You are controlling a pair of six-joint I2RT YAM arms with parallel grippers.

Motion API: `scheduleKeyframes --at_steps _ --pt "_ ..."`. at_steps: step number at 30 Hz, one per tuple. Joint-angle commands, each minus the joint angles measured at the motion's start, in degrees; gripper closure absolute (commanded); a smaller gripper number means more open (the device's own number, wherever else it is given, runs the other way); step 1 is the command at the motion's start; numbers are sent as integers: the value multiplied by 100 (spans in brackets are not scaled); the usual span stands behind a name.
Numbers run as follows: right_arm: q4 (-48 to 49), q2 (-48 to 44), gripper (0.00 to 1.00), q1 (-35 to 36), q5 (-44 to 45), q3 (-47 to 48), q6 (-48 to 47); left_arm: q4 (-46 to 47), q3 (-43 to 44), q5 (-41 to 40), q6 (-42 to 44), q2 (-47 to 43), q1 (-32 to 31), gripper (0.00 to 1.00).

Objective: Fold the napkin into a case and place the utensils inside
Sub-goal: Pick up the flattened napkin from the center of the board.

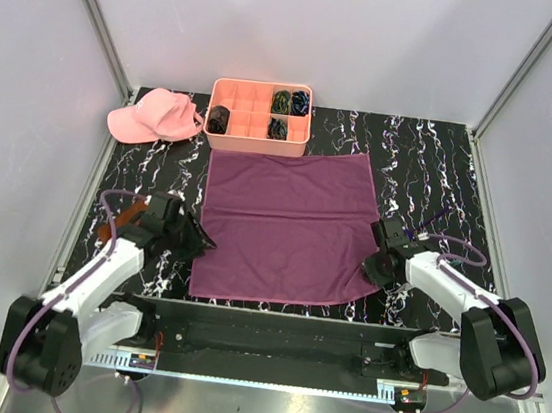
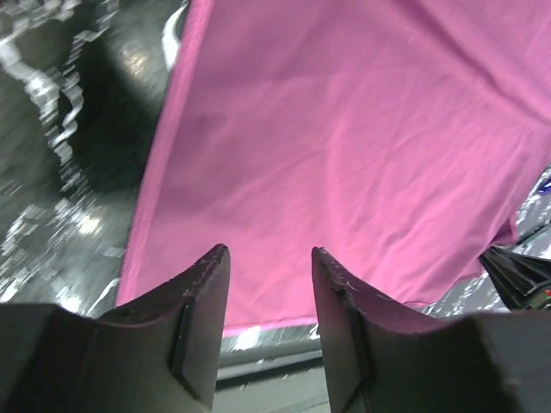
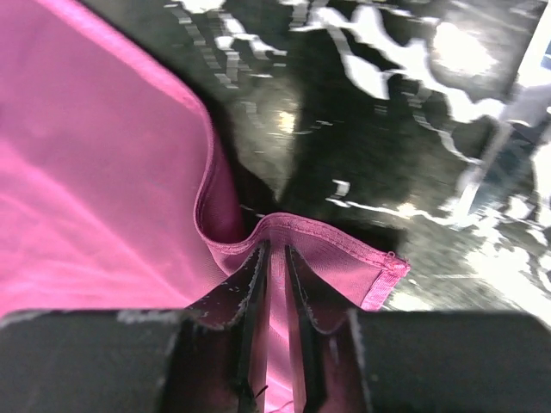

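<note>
At table centre, the napkin (image 1: 289, 223) lies spread flat and single-layer on the black, white-veined table (image 1: 432, 165).

- Far edge: just beside the near wall of the salmon compartment tray (image 1: 256, 147); cannot tell if they touch.
- Near edge: runs close along the front rail, skewed a little, with the left end nearer the rail.
- Left edge: straight, and the left gripper (image 1: 201, 243) sits at it, low down. The wrist view shows its fingers (image 2: 202, 284) a moderate gap apart, with cloth (image 2: 344, 146) in sight beyond them and nothing pinched.
- Right edge: the near right corner is rucked up. The right gripper (image 1: 374, 269) is there, and its wrist view has the jaws almost together on the stitched hem (image 3: 331, 249), cloth filling the slit between them.

Room:
- A broad strip of table, with a dark purple utensil and a teal item on it, lies right of the napkin, out to the white side wall.
- The strip on the left is narrower and is shared with a pink cap (image 1: 151, 116) at the far left and a rust-brown scrap (image 1: 130, 217) by the left arm.
- Dark coiled bundles (image 1: 282, 100) sit in some of the tray's compartments.

Writing: small coloured tags on the front rail (image 1: 143, 360), too small to read.
</note>
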Motion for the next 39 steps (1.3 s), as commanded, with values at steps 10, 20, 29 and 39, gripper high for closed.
scheduleKeyframes --at_steps 10,20,29,39 --pt "1196 926 74 -32 -334 449 -1241 1867 944 381 -44 3170 449 74" --pt "90 86 68 -58 176 872 -1577 1611 1492 398 484 3297 908 81" --pt "-253 -540 47 -58 -203 81 -1401 2245 402 1277 396 1697 864 61" --pt "-992 -893 54 -67 18 -69 -514 1674 198 1401 405 755 855 56"
